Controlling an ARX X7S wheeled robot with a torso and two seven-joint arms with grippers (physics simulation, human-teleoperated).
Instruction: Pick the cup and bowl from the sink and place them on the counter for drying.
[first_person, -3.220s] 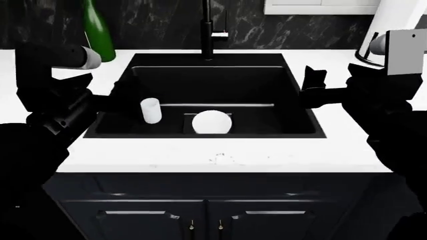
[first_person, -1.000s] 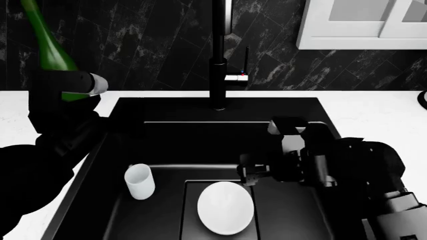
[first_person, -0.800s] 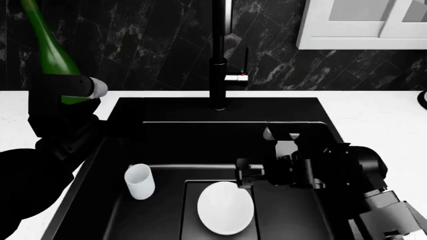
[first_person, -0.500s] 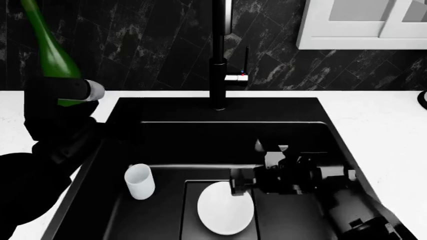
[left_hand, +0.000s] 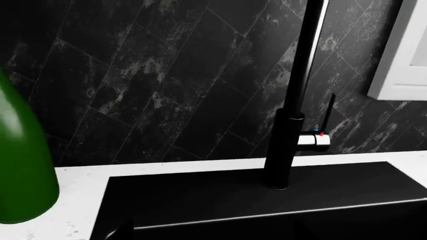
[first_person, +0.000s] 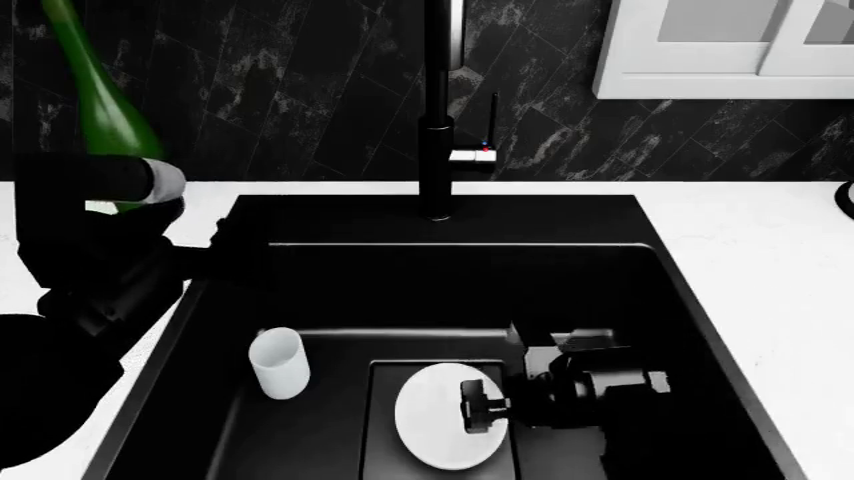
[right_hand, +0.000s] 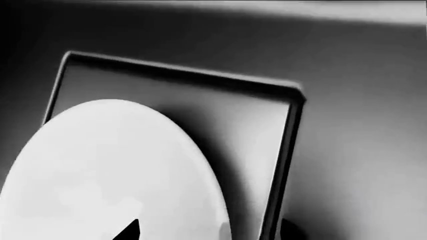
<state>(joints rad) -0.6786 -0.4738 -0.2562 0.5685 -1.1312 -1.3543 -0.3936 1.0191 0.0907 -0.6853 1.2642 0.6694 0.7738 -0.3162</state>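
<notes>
The white bowl (first_person: 441, 415) lies on the rectangular floor panel of the black sink (first_person: 647, 235). The white cup (first_person: 278, 362) stands upright on the sink floor, left of the bowl. My right gripper (first_person: 478, 410) is down in the sink at the bowl's right rim. In the right wrist view the bowl (right_hand: 113, 170) fills the lower part and my right gripper (right_hand: 208, 232) is open, with one fingertip (right_hand: 130, 231) over the bowl and the other outside its rim. My left gripper (first_person: 220, 240) hovers at the sink's left rim, away from the cup; its jaws do not show clearly.
A tall black faucet (first_person: 438, 120) stands behind the sink. A green bottle (first_person: 100, 110) stands on the white counter (first_person: 747, 230) at the back left, close behind my left arm. A white cabinet (first_person: 721, 50) hangs at the upper right.
My right gripper has moved down into the sink and left onto the bowl's right rim. My left arm has drifted a little to the left. Cup and bowl have not moved.
</notes>
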